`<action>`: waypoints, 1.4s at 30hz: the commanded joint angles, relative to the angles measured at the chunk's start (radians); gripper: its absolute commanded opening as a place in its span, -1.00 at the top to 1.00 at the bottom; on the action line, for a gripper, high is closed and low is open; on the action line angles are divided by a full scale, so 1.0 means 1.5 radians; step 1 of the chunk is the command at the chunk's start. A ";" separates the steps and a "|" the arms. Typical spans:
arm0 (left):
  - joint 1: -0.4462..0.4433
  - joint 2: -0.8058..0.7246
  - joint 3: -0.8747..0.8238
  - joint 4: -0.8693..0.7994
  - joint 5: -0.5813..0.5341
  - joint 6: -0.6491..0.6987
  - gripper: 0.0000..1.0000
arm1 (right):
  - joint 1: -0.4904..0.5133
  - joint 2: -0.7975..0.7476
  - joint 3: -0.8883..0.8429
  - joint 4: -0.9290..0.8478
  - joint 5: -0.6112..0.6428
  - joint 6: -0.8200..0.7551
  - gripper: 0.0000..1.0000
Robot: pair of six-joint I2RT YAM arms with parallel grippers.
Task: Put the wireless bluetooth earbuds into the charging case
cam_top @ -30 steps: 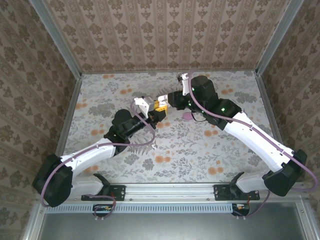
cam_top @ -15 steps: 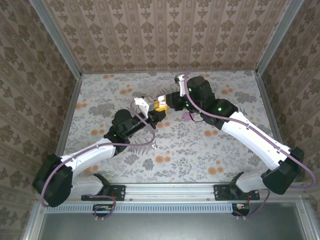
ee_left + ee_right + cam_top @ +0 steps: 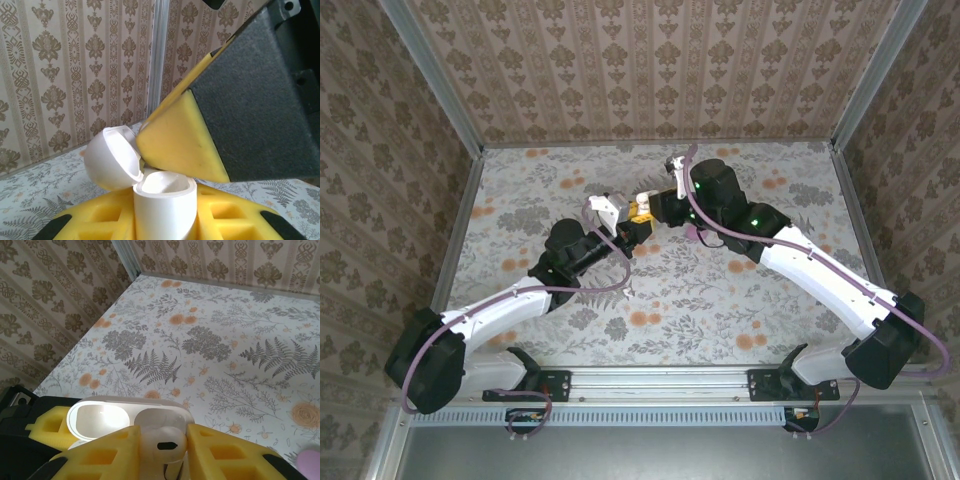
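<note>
Now | top: my right gripper point(image 3: 658, 204) has crept left, up against my left gripper point(image 3: 636, 218) | left wrist: left closed tight around open charging case point(image 3: 165, 197) | right wrist: right pinches 1 white earbud point(image 3: 162, 444) right by the case's rim; seating looks close.

A lab-style robot test cell: aluminium frame point(image 3: 432, 75) boxing in wallpapered walls point(image 3: 650, 70) and a floral-print tabletop point(image 3: 670, 300).

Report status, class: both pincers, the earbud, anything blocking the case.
Left pincer shut on charging case, lid open. Right pincer shut on white earbud, just over the case. Nothing seen blocking.
</note>
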 commanded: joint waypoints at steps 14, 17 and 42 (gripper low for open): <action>-0.003 -0.021 0.021 0.044 0.001 -0.011 0.45 | 0.004 -0.023 -0.014 -0.001 -0.081 -0.003 0.15; -0.003 -0.022 0.020 0.044 0.001 -0.011 0.45 | 0.002 -0.029 -0.017 0.002 -0.090 0.007 0.11; -0.002 -0.020 0.020 0.042 0.004 -0.007 0.45 | -0.078 -0.055 -0.031 0.033 -0.190 0.164 -0.09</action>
